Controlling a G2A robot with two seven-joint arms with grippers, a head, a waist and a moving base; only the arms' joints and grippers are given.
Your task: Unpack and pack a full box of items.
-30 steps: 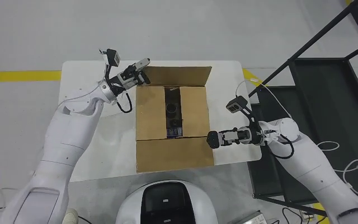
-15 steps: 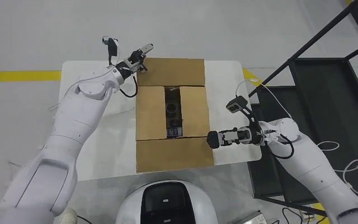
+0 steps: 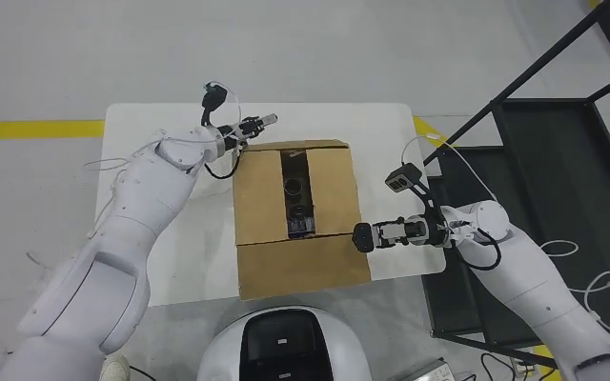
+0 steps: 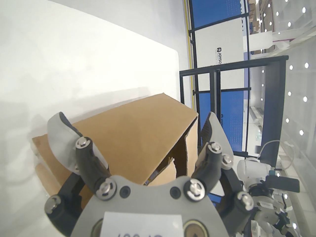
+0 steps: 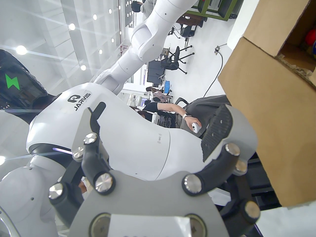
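Box [image 3: 255, 200] sits mid tabletop [image 3: 381, 124], flaps part shut, a gap showing things [image 3: 297, 205] inside. Left pincer [image 3: 265, 121] is wide open by the far flap [image 3: 295, 145]; right pincer [image 3: 362, 237] is wide too, holding nothing, beside the box's right side. Best to push that flap slowly — and steady the box so it does not slide.

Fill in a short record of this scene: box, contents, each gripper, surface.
Box: cardboard box, side flaps nearly shut with a gap between them, near flap folded outward
Contents: dark items visible through the gap
Left gripper: open, at the box's far left corner
Right gripper: open, beside the box's right side, holding nothing
Surface: white table
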